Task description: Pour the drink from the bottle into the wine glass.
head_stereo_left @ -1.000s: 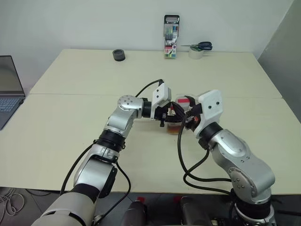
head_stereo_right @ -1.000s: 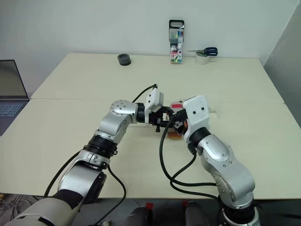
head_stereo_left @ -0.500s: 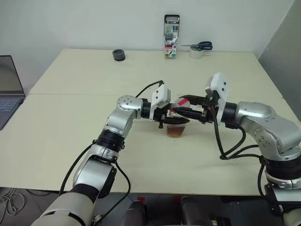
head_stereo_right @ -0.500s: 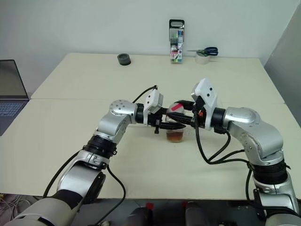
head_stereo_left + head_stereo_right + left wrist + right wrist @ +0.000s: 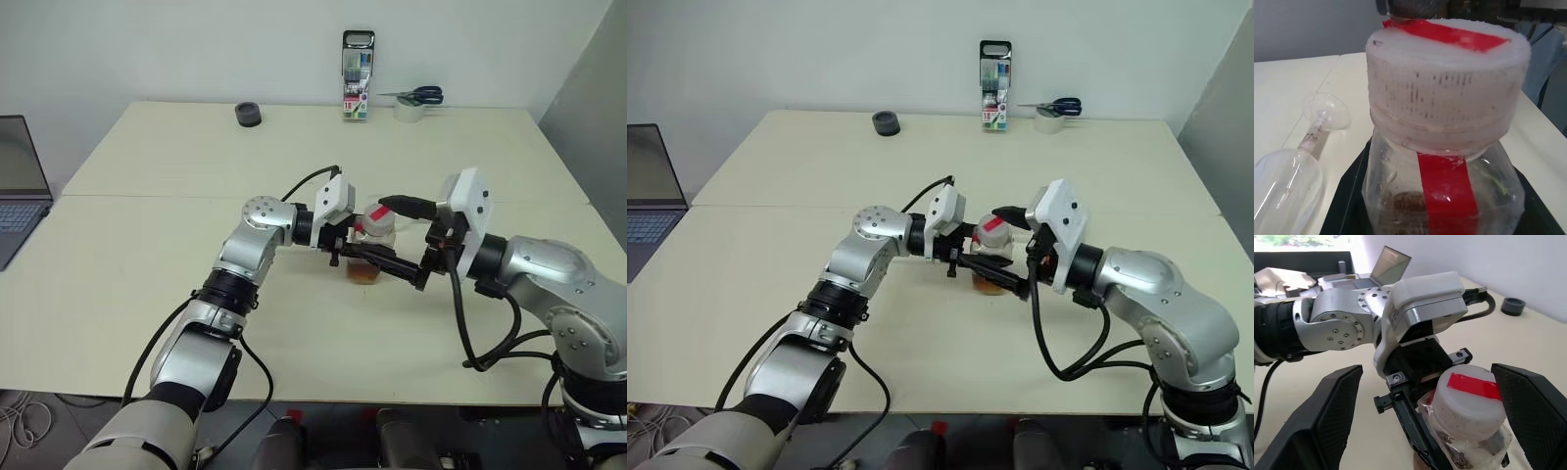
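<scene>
A: State of work on the worktop (image 5: 147, 235)?

B: The bottle (image 5: 991, 257) stands upright mid-worktop, cap (image 5: 1467, 399) on, drink (image 5: 367, 271) low inside. The wine glass (image 5: 1290, 171) lies on its side beside it, seemingly empty. Judged: uncapping, righting the glass and pouring all remain.

A: Arms?

B: Left pincer (image 5: 965, 257), reaching sideways, is clenched on the bottle. Right pincer (image 5: 1427, 416), level, is released, fingers (image 5: 1334, 406) spread either side of the cap.

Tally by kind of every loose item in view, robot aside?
bottle: 1
glass: 1
tape rolls: 2
scissors: 1
marker pack: 1
laptop: 1
Total: 7
</scene>
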Controlling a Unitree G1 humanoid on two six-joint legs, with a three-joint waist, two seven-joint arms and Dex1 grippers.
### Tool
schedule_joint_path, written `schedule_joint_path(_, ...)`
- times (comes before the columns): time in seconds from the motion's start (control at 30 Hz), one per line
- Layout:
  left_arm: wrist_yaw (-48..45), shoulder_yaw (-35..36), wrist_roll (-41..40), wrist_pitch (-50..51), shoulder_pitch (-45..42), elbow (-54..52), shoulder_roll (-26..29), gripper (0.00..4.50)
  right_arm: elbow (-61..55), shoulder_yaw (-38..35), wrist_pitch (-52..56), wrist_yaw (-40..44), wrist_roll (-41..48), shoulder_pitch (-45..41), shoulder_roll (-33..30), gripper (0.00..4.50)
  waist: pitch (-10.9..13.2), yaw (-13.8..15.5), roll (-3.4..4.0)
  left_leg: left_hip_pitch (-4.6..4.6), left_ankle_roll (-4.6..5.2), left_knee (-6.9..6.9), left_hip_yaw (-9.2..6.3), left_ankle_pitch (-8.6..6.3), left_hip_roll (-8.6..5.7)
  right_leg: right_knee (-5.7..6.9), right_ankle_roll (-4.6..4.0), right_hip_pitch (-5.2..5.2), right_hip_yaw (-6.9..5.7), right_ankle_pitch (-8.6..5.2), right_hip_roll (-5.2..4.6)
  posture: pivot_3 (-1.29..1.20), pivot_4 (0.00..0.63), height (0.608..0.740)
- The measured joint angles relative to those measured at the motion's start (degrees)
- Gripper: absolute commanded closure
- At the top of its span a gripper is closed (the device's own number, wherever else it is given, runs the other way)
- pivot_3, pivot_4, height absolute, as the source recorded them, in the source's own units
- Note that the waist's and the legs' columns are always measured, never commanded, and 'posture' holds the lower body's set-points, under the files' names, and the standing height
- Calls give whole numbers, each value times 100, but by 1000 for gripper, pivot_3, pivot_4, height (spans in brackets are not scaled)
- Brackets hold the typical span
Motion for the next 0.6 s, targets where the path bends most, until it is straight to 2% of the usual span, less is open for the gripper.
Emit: schedule_joint_path(0.6,-35,0,-1,5,-1,-1,-2,2735,393,-72,-538,-211,-435,185,-12,0,0,2,0,0,0,0,2,0,-1,0,0,0,0,0,0,0,150,740)
